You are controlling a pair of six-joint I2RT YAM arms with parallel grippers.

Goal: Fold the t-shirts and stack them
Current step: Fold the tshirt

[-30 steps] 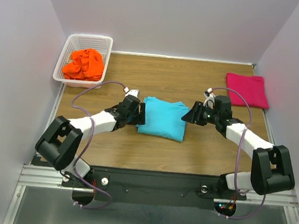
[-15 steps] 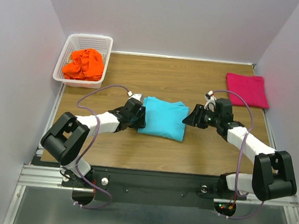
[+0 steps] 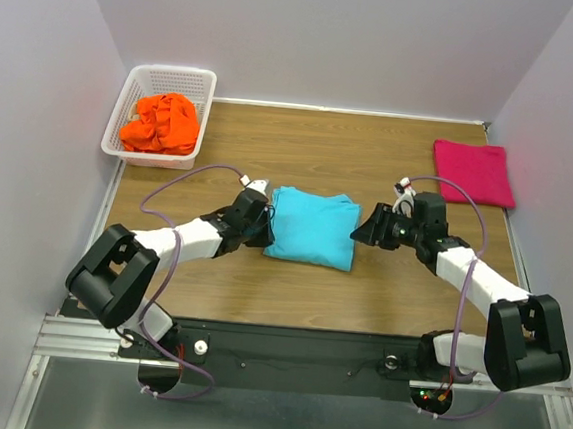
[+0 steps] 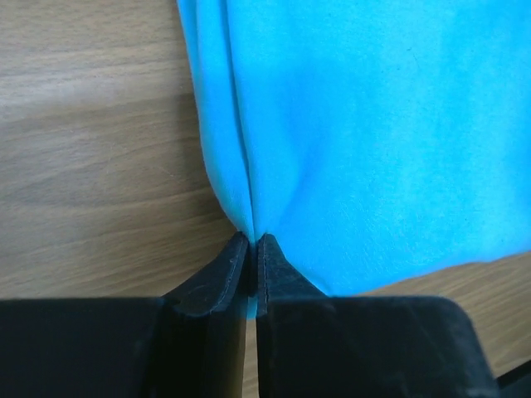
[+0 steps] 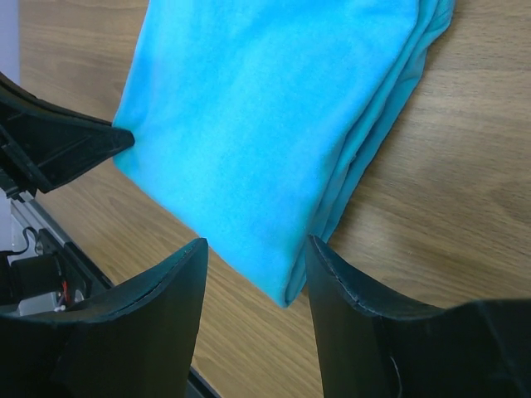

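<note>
The turquoise t-shirt (image 3: 312, 227) lies folded on the table's middle, also seen in the left wrist view (image 4: 365, 124) and the right wrist view (image 5: 265, 108). My left gripper (image 3: 262, 228) is shut on its left edge; the black fingertips (image 4: 249, 245) pinch a fold of blue cloth. At the shirt's right side my right gripper (image 3: 363, 228) stands open, its jaws (image 5: 255, 242) straddling the near right corner without touching it. The magenta t-shirt (image 3: 474, 172) lies folded at the far right. The orange t-shirt (image 3: 161, 121) is crumpled in the basket.
A white lattice basket (image 3: 175, 70) stands at the far left corner of the wooden table (image 3: 303, 146). Grey walls close in the left, back and right sides. The left gripper's black fingers (image 5: 58, 145) show in the right wrist view.
My left gripper has closed from wide open onto the turquoise shirt's left edge. The right gripper has stayed open and barely shifted.
</note>
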